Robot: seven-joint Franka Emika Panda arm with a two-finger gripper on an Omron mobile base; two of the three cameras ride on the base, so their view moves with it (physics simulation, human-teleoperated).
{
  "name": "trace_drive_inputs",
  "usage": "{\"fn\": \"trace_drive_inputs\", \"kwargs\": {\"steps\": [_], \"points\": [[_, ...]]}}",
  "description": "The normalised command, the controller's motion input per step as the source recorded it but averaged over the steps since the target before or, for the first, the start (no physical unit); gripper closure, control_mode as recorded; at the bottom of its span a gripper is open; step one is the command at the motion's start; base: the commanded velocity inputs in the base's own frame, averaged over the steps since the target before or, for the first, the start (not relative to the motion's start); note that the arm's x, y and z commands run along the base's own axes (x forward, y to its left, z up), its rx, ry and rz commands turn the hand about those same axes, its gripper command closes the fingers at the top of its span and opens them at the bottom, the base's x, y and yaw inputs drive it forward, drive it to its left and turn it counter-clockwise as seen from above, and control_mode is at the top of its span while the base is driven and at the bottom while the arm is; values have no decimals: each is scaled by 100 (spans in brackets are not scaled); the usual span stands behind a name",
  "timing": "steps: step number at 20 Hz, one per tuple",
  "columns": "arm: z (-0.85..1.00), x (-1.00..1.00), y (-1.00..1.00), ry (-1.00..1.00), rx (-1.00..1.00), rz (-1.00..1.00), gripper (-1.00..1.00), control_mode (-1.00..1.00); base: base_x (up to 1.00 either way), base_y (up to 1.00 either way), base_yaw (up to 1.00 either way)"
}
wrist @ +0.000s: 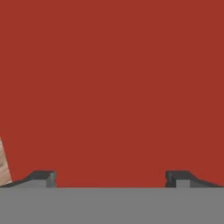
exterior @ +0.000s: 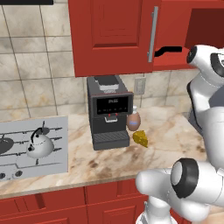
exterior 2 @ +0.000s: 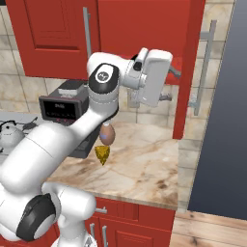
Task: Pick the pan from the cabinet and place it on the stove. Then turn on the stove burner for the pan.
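The red wall cabinet hangs above the counter, its right door swung open and seen edge-on. A straight black handle of the pan lies inside the cabinet; the pan's round body is hidden. My gripper is raised to shelf height at the open compartment. In the hand view my gripper is open, fingertips wide apart, nothing between them, facing a flat red surface close ahead. The light-grey stove lies at the far left of the counter.
A domed silver kettle sits on the stove's grates. A black coffee machine, a brown jar and a cheese wedge stand on the marble counter. A tall dark panel bounds the right side.
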Motion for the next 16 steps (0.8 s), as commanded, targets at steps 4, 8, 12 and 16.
{"fn": "trace_drive_inputs", "kwargs": {"steps": [4, 8, 12, 16], "points": [[-2, -1, -47, 0, 1, -1, -100, -100, 0, 0, 0], [-1, 0, -26, 0, 0, 0, -100, -100, 0, 0, 0], [0, -29, 4, -11, 1, 0, -100, -100, 0, 0, 0], [0, -33, 49, -19, 9, 2, -100, -100, 0, 0, 0]]}}
